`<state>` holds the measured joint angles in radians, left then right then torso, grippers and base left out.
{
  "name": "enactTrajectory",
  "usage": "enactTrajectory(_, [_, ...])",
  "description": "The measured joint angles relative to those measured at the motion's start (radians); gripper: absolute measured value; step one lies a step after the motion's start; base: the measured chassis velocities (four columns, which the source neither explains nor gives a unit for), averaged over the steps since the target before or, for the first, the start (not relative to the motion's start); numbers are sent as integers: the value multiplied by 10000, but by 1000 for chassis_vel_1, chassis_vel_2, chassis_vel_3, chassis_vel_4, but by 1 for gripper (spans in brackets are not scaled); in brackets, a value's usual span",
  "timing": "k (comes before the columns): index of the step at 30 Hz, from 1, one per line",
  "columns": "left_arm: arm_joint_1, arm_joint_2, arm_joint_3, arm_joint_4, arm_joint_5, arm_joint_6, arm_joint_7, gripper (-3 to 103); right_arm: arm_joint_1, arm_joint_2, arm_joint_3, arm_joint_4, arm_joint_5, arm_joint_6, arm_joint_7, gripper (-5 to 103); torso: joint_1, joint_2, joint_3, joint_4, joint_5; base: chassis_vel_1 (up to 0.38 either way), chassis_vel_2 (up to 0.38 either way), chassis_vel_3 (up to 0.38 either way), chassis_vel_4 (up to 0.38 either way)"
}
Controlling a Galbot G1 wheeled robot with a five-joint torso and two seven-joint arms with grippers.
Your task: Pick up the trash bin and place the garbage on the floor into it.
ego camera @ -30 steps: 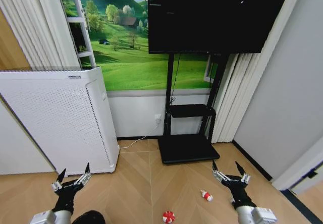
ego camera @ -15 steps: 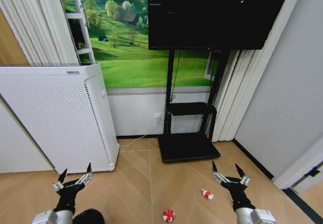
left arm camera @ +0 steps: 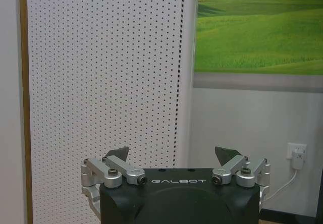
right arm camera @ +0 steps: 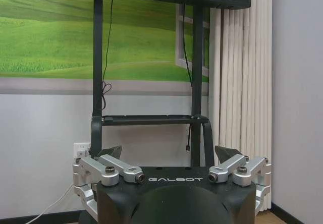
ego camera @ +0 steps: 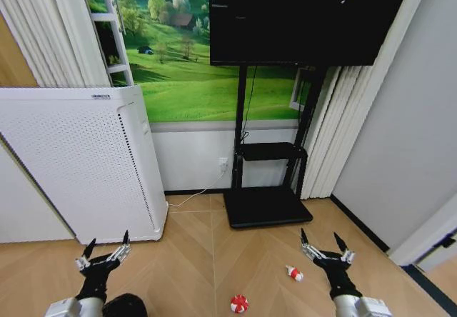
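Two pieces of garbage lie on the chevron parquet floor (ego camera: 200, 253) in the head view: a crumpled red-and-white wrapper (ego camera: 239, 303) and a small red-and-white tube-like piece (ego camera: 293, 273). My right gripper (ego camera: 325, 249) hovers open just right of the tube piece and holds nothing. Low on the left, my left gripper (ego camera: 105, 250) is open and holds nothing as well. A dark rounded shape (ego camera: 126, 306) sits at the bottom edge beside my left forearm; I cannot tell whether it is the trash bin. In the wrist views the left gripper (left arm camera: 173, 154) faces the appliance and the right gripper (right arm camera: 169, 153) faces the TV stand.
A tall white perforated appliance (ego camera: 78, 167) stands on the left against the wall. A black TV stand (ego camera: 263, 210) with a flat base and a large screen (ego camera: 307, 21) stands straight ahead. A cable runs to a wall socket (ego camera: 223, 165). Curtains (ego camera: 335, 131) hang to the right.
The whole picture has shifted slightly, so the camera has moved a little. Both grippers stay open in about the same places, and the litter has not moved.
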<state>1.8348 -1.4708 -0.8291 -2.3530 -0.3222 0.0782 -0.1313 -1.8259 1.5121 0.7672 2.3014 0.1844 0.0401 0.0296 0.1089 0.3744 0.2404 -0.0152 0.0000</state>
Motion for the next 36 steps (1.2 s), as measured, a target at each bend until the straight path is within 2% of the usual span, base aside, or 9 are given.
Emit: enactTrajectory(36, [6,14,58,-16,-39,24,-8,97,-41,-16,-4,5,2,2,69,100,-416,-1404,-988,0,0,0,0,0,0])
